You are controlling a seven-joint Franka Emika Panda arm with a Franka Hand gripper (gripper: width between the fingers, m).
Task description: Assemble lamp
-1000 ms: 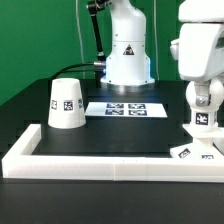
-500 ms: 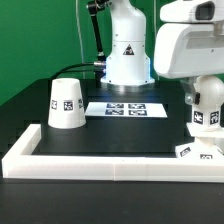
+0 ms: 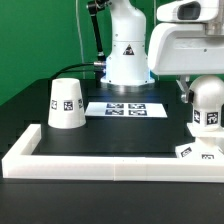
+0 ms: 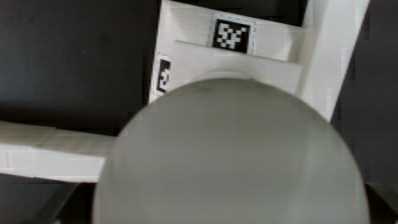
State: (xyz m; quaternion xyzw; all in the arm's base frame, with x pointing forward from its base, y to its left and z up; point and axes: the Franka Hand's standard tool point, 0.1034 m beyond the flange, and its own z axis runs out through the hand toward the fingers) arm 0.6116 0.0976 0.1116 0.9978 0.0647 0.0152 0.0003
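Note:
My gripper [image 3: 204, 102] is at the exterior view's right, shut on the white ball-shaped bulb [image 3: 211, 96]. It holds the bulb upright seated in the flat square base [image 3: 194, 151], whose tags show by the front bar. In the wrist view the bulb [image 4: 222, 150] fills most of the picture and hides the fingertips, with the tagged base [image 4: 233, 36] beyond it. The truncated-cone shade [image 3: 67, 103] stands alone at the exterior view's left, far from the gripper.
The marker board [image 3: 127, 109] lies in front of the robot's pedestal [image 3: 128, 55]. A long white bar frame [image 3: 100, 160] runs along the table's front and left edges; it also shows in the wrist view [image 4: 45, 135].
The gripper has turned in place with the bulb, and its body has swung further into the picture. The shade has not moved; the base has shifted slightly right.

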